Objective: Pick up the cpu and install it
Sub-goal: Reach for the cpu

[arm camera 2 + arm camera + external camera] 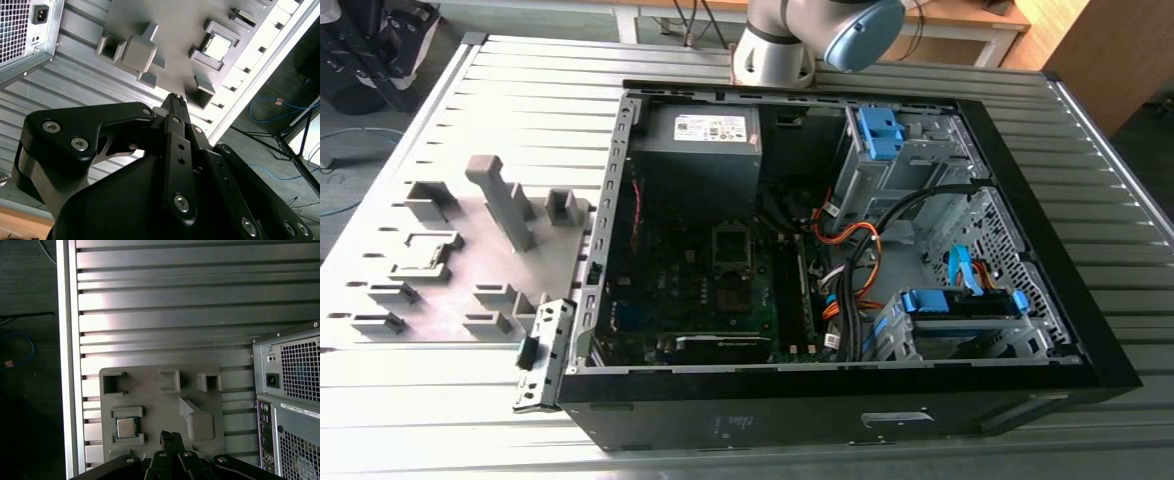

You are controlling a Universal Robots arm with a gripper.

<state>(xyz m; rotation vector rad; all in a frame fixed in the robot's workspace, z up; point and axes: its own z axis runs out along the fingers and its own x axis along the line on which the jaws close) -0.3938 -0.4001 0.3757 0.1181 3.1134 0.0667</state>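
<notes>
The cpu (126, 427) is a small tan-grey square chip lying flat in a square holder on the grey fixture plate (150, 400). The second wrist view has the cpu (217, 47) in that same holder. My gripper (170, 435) hangs well above the plate, a little to one side of the chip and apart from it. Its two black fingers meet at the tips with nothing between them, and the gripper (175, 97) looks the same in the second wrist view. At the exterior view's left lies the plate (454, 260), beside the open computer case (841, 250), whose motherboard socket (731, 245) faces up.
Blocky grey fixtures, one a tall post (500, 200), stand on the plate. The grey power supply (698, 140) sits at the case's back end. Orange and black cables (854, 260) run inside the case. The slatted table's edge (67, 365) drops to a floor with a blue cable (275, 105).
</notes>
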